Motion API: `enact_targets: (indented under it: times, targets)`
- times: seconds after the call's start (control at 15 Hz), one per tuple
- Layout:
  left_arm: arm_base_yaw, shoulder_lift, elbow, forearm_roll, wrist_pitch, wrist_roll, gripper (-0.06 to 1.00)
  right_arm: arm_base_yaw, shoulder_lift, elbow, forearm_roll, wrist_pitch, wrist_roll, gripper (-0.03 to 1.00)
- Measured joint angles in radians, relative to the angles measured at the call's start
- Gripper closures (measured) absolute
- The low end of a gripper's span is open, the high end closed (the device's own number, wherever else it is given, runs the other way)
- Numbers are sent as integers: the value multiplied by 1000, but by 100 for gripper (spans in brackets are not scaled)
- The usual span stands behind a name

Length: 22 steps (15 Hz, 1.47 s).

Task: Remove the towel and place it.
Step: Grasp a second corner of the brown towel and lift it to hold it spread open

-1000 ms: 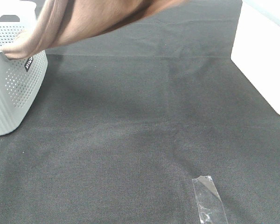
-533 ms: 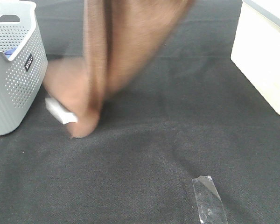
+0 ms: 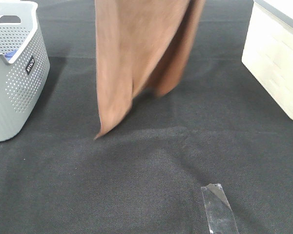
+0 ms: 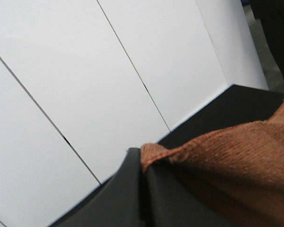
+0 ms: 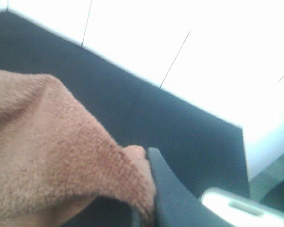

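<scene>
Your left claw (image 4: 143, 165) is pinched tight, its two dark fingers pressed together on a bunched corner of the towel (image 4: 236, 165). Your right claw (image 5: 149, 198) is clamped on another edge of the towel, with one dark finger showing beside the fabric.

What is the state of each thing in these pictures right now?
towel: hanging over the table, held from above
left gripper: shut on the towel
right gripper: shut on the towel
grey basket: upright on the table, small blue item inside
tape strip: lying on the table
</scene>
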Motion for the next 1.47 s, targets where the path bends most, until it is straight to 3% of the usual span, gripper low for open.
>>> enact_targets:
  times: [0.13, 0.33, 0.53, 0.8, 1.07, 1.13, 1.4, 1.47]
  targets:
    - [47, 25, 0, 5, -181, 1, 94, 0, 5, 0, -5, -119, 34, 96]
    - [85, 76, 0, 7, -367, 1, 94, 0, 30, 0, -23, -274, 97, 96]
    - [145, 123, 0, 0, -522, 1, 94, 0, 88, 0, -59, -364, 148, 96]
    - [215, 188, -2, -38, -645, 1, 94, -50, 181, -44, -64, -468, 234, 96]
    - [255, 278, -35, -85, -729, 1, 94, -58, 264, -122, -66, -511, 243, 96]
    - [258, 312, -70, -97, -736, 0, 94, -58, 284, -131, -66, -527, 243, 96]
    - [259, 519, -422, -106, -711, -3, 94, -80, 348, -131, -65, -689, 243, 96]
    - [259, 519, -422, -106, -711, -3, 94, -80, 348, -131, -65, -689, 243, 96]
